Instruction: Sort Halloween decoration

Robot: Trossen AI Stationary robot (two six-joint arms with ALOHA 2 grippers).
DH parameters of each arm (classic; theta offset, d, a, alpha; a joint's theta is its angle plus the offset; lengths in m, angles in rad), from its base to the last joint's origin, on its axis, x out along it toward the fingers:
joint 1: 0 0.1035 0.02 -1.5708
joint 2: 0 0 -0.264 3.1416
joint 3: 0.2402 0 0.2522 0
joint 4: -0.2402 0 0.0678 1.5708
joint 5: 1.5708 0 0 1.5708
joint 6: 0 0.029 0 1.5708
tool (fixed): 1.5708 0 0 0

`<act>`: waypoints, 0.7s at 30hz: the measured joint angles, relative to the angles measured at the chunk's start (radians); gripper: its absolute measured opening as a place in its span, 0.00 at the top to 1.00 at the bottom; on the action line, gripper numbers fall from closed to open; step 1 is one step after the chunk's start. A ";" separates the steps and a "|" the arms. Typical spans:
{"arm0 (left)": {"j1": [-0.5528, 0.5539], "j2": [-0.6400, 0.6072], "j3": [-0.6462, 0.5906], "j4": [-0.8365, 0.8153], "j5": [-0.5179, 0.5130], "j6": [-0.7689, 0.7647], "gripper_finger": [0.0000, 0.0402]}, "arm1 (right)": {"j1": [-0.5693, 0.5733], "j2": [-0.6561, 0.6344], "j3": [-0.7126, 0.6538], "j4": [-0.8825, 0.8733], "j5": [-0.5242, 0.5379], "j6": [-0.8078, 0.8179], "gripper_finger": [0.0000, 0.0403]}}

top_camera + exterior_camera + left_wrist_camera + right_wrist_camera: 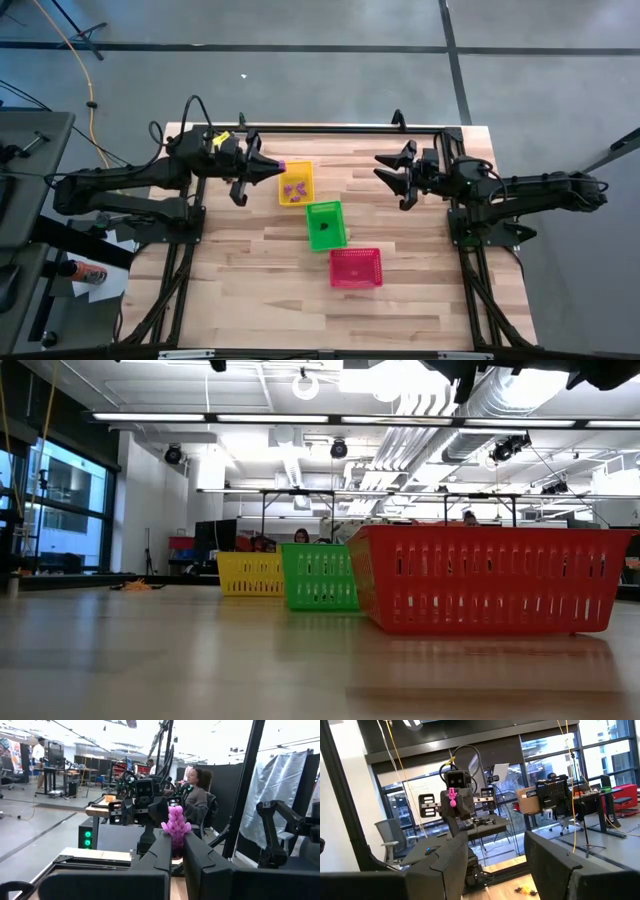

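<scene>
At upper centre of the high view, the left gripper (pixel 281 166) pinches a purple trinket (pixel 176 824) in its fingers, just left of the yellow basket (pixel 306 170). To drop cleanly, centre over that basket first, then release. The right gripper (pixel 388 167) waits, fingers spread.

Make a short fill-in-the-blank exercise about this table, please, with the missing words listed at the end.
1. The left gripper is shut on a small ____ trinket.
2. The basket between the yellow basket and the red basket is ____.
3. The right gripper holds nothing, and its jaws are ____.
4. The trinkets lying in the yellow basket are ____.

Missing words: purple; green; open; purple
</scene>
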 joint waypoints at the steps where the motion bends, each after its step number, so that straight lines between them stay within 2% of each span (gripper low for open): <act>1: 0.000 0.000 0.000 0.000 -0.003 0.000 0.99 | 0.000 0.000 0.000 -0.001 0.000 0.000 0.53; 9: -0.001 0.003 0.000 -0.003 -0.044 0.001 0.99 | 0.000 0.000 0.000 -0.001 0.000 0.000 0.53; 11: -0.001 0.019 0.001 -0.009 -0.133 0.016 0.99 | -0.001 0.000 0.000 -0.001 0.000 0.000 0.53; 13: 0.002 0.049 0.007 -0.034 -0.269 0.037 0.99 | -0.007 0.000 0.000 -0.001 0.001 0.000 0.53; 14: 0.007 0.067 0.021 -0.067 -0.330 0.043 0.99 | -0.011 0.000 0.000 -0.001 0.000 0.000 0.53; 16: 0.032 0.111 0.075 -0.176 -0.385 0.043 0.99 | -0.020 0.000 0.000 0.004 0.003 0.003 0.53; 21: 0.097 0.275 0.241 -0.600 -0.389 0.018 0.99 | -0.035 0.000 0.000 0.020 0.004 0.004 0.53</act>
